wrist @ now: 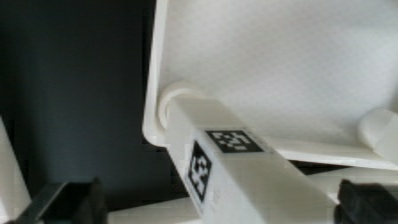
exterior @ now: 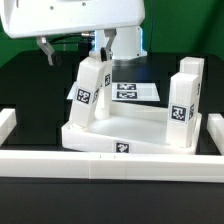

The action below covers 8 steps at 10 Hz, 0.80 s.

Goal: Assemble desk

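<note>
Standing on the black bench, the white desk tabletop rests against the long white border wall with legs rising from its corners.

The tabletop is a rimmed white tray with a tag on its front edge. One tagged leg leans tilted at the corner on the exterior view's left; another tagged leg stands upright at the exterior view's right. The gripper hangs just above the tilted leg, its fingers spread wide apart and holding nothing; the wrist view shows the leg between them. Behind lies the marker board; a green backdrop closes the scene.
</note>
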{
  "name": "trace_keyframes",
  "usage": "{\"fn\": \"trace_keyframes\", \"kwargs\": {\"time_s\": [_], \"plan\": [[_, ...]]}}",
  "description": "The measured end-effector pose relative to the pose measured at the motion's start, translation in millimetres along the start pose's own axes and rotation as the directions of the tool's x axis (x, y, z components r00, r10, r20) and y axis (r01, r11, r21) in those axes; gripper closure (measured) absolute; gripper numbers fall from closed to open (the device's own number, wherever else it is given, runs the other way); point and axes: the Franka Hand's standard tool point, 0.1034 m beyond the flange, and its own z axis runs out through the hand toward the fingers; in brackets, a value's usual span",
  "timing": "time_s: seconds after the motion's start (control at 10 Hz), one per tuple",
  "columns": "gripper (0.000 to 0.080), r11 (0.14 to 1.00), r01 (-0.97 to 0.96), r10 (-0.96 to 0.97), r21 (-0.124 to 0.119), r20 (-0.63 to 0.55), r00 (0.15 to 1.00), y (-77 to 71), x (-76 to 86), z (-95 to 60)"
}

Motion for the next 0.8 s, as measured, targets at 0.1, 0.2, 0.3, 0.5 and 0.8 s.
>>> {"fn": "trace_keyframes", "kwargs": {"time_s": [0.1, 0.2, 0.3, 0.5, 0.8], "plan": [[0.0151, 1.0, 0.0, 0.0, 0.0, 0.0, 1.0, -0.1, 0.0, 0.0], [0.0151, 1.0, 0.023, -0.023, -0.021, 0.004, 1.0, -2.2, 0.7, -1.9], [0.0151, 0.998, 0.045, -0.045, -0.053, 0.009, 0.999, -7.5, 2.9, -6.2], [0.0151, 0.99, 0.099, -0.098, -0.1, 0.013, 0.995, -23.0, 7.3, -11.1], [0.0151, 0.994, 0.08, -0.08, -0.079, 0.009, 0.997, -21.8, 7.2, -9.6]]}}
